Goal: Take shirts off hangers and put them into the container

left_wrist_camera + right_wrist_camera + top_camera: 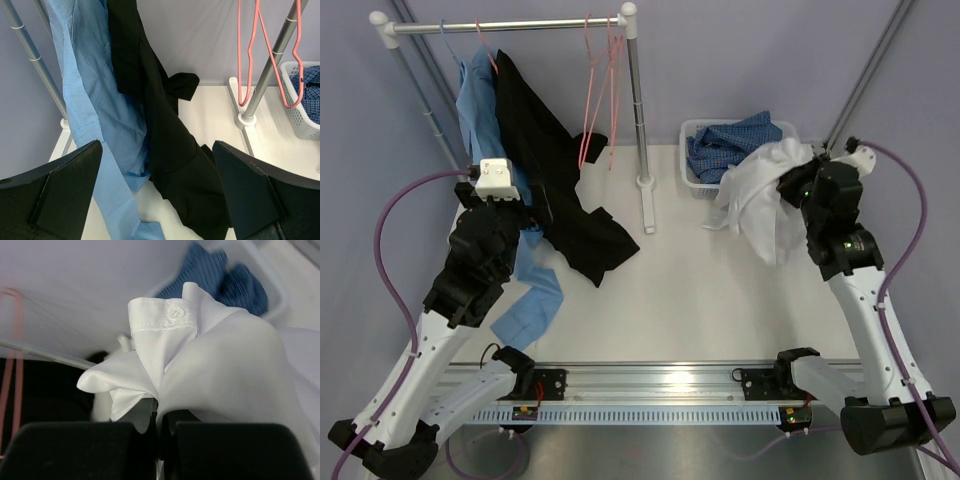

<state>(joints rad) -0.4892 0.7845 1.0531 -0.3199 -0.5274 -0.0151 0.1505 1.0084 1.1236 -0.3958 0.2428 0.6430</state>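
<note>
Container rim seemingly hidden behind white shirt

Lighting was bright, even, from overhead; shadows on the table were soft. A glare streak lay along the metal rail. Right wrist view: white shirt nearly washed out, background blurred. Left wrist view sharp; black shirt showed little fold detail.

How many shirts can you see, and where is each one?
4. The checked shirt lies in the basket; the white shirt is gripped by the right pincer, drooping at the basket's edge; the black shirt and light blue shirt hang from the rack at left. None seems hidden.
</note>
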